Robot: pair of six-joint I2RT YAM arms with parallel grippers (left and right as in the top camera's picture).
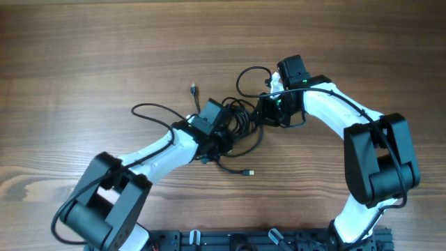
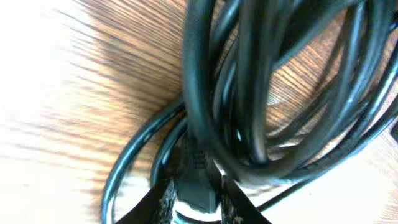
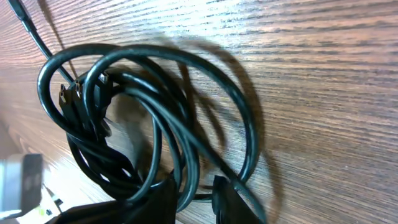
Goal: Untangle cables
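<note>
- The cables lay knotted in one bundle between both end effectors; we judged nothing was freed yet.
- Our left end effector was part open at a black plug.
- Strands ran through our right end effector; we could not tell whether it gripped them.
- Loose ends trailed over the desk.

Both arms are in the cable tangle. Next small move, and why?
Probably finish closing the left end effector on the black plug before any pull. Its fingers flank that plug under the coil, but a firm pinch isn't clear. The right end effector looks part open around strands, and the cables are bunched between both arms.
</note>
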